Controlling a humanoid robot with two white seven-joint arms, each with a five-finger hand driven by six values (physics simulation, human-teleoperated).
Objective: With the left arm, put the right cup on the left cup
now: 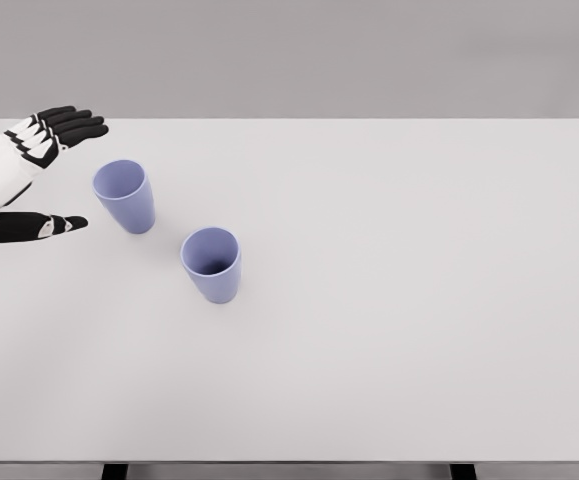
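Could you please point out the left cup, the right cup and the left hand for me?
left cup (126, 200): head view, on its outer wall below the rim.
right cup (212, 272): head view, on its front wall.
left hand (31, 180): head view, on the open palm between fingers and thumb.

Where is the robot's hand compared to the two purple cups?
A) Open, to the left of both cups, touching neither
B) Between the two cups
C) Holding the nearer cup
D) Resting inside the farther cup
A: the left hand is spread open left of the left cup and right cup, clear of both.
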